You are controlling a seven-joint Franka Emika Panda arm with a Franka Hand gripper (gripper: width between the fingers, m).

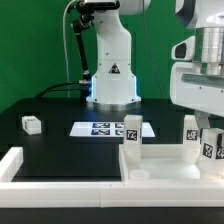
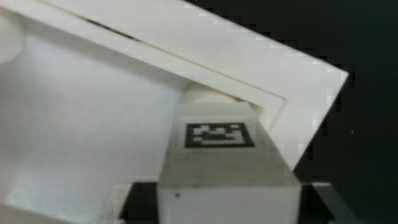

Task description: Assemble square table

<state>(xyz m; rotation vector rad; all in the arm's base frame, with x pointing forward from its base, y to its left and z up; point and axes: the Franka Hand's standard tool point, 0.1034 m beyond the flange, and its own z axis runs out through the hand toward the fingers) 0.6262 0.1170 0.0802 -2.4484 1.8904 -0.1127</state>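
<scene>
Wrist view: hand (image 2: pixel 222 208) clamped on tagged leg (image 2: pixel 219 150), fingers (image 2: pixel 143 203) flush on both sides. Leg end sits by corner of square panel (image 2: pixel 107 110). 1 loose leg (image 1: pixel 32 124) well apart on worktop (image 1: pixel 60 142).

Exterior view faces the arm base (image 1: pixel 112 80) from low; wrist view (very close) shares the square panel (image 2: pixel 107 110).

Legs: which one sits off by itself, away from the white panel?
The leg at the exterior view's left, alone on the black table; the others stand at the panel.
</scene>
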